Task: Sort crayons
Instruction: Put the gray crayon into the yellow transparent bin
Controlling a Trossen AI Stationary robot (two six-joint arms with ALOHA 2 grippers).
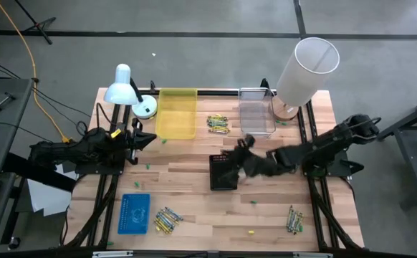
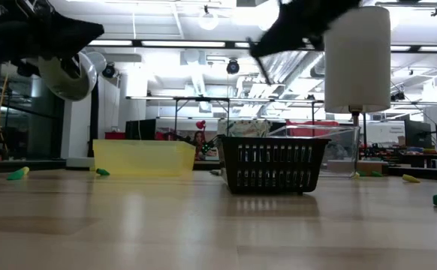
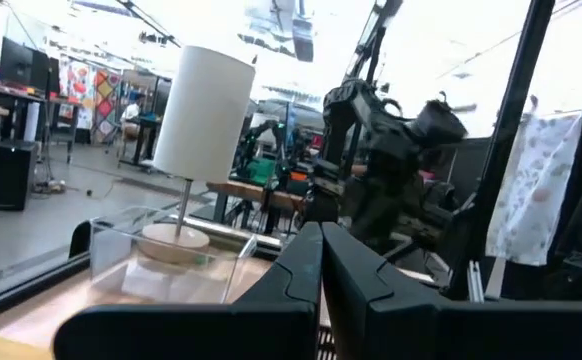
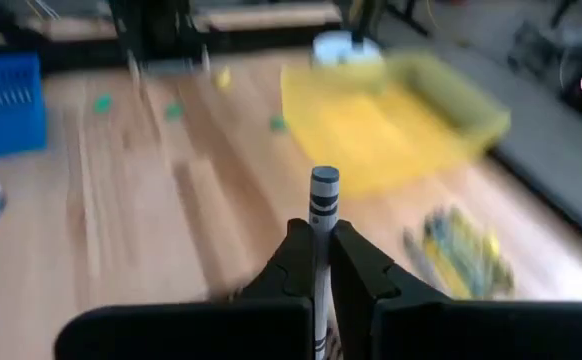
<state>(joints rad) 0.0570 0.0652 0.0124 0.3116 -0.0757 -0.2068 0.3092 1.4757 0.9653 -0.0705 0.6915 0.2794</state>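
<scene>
My right gripper [image 4: 316,235] is shut on a grey crayon [image 4: 324,190] and hangs above the table near the black basket [image 1: 223,172], also seen in the high view [image 1: 243,148]. Piles of yellow, green and grey crayons lie flat on the table between the trays [image 1: 218,123], near the front left [image 1: 167,219] and near the front right [image 1: 294,218]. A yellow tray [image 1: 176,113], a clear tray [image 1: 256,118] and a blue tray [image 1: 134,213] stand on the table. My left gripper [image 3: 321,262] waits shut at the table's left side [image 1: 150,137], holding nothing. My right gripper pinches the grey crayon between its two fingers by its lower part [image 4: 320,222]. The crayon lies along the fingers, and its banded end [image 4: 324,183] sticks out past the fingertips. The fingers slant down from the table's right side. The crayon is lifted clear of the table.
A white desk lamp [image 1: 126,86] stands at the far left and a tall white cylinder lamp [image 1: 305,68] at the far right. Small green and yellow specks dot the wood. Bare wood lies between the basket and the front crayon piles.
</scene>
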